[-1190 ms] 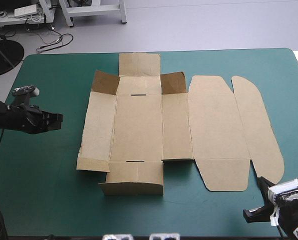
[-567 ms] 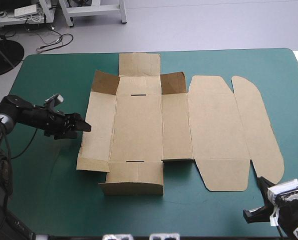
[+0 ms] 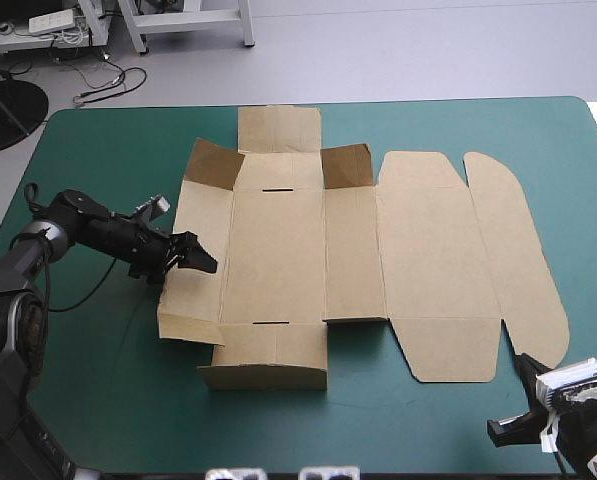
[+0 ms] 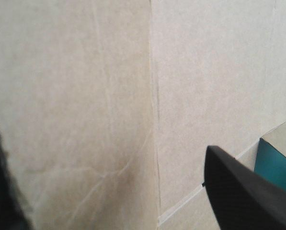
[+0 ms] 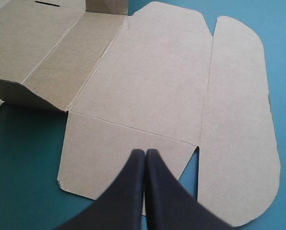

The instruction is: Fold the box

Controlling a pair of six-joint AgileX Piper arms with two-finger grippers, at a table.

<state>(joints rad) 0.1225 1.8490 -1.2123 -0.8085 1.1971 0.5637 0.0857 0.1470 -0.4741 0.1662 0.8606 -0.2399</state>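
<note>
While one box (image 3: pixel 308 250) lies spread, left gripper (image 3: pixel 200 258) gapes over it, right gripper (image 5: pixel 145 154) pinched together

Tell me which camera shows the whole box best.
The high view: the box lies spread out with every flap in frame. The left wrist view shows only a close patch of board with a crease; the right wrist view shows its lid end and only part of the rest.

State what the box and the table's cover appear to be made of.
The box: brown cardboard, matte and fibrous-looking. The signs are pressed fold lines, cut slots and faint creases. The cover: a smooth teal-green sheet, lying flat with hardly any shine. It may be a rubbery mat or coated fabric; the look leaves that open.
</note>
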